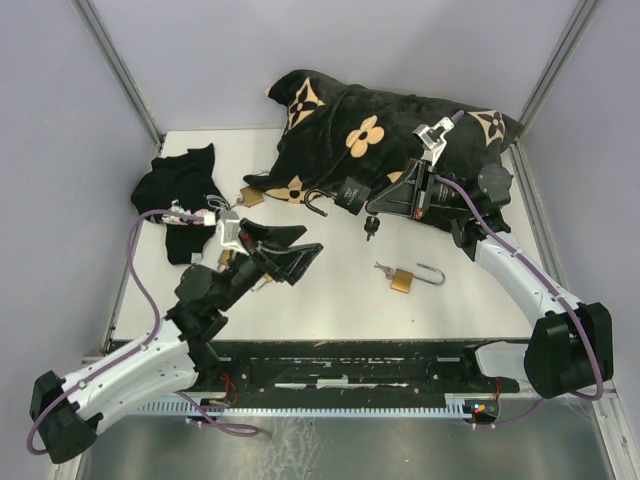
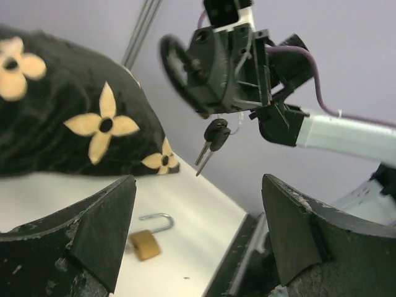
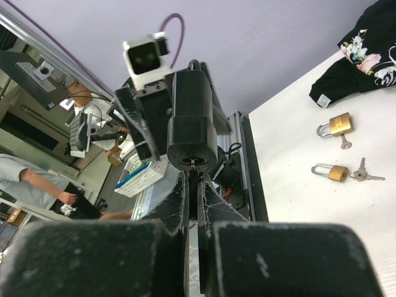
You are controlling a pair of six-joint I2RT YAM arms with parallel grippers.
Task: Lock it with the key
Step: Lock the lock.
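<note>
My right gripper [image 1: 372,198] is shut on a black lock [image 1: 350,193] and holds it above the table in front of the pillow. The lock's curved shackle [image 1: 317,207] sticks out to the left. A bunch of black-headed keys [image 1: 371,228] hangs below the lock, also seen in the left wrist view as keys [image 2: 213,137] dangling under the lock [image 2: 195,68]. In the right wrist view the fingertips [image 3: 185,185] press together under the lock's round face [image 3: 192,158]. My left gripper [image 1: 292,252] stands wide open and holds nothing, low and left of the lock.
A brass padlock [image 1: 403,278] with its shackle open lies mid-table, also visible as a padlock [image 2: 146,242] between my left fingers. Another brass padlock [image 1: 250,197] lies by a black garment [image 1: 180,195]. A black flowered pillow [image 1: 370,125] fills the back.
</note>
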